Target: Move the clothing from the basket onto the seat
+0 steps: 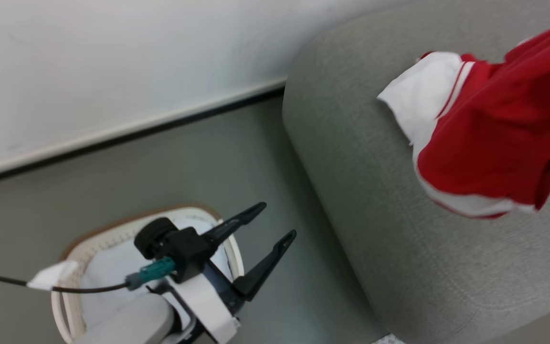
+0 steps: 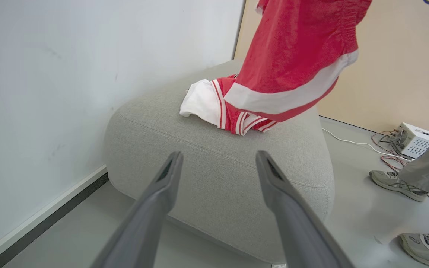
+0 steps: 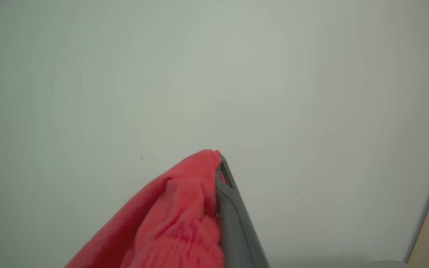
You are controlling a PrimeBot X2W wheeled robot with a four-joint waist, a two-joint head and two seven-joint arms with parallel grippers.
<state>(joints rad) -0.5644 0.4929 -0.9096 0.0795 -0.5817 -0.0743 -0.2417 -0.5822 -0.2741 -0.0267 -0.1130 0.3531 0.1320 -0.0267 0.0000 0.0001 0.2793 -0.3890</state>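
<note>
Left claw [image 1: 279, 219] spread wide, empty, near basket [image 1: 104, 240], right claw [image 3: 218, 163] clamped on red clothing [image 1: 494, 143] over seat [image 1: 375, 215]

Soft cloth clothing [image 1: 499, 143], woven-fabric seat [image 1: 399, 248]

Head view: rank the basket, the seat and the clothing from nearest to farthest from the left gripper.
1. Basket, directly beneath the left gripper.
2. Seat, to its right across the floor.
3. Clothing, farther right, over the seat.

Head above; wrist beside; same seat [image 1: 375, 239]
</note>
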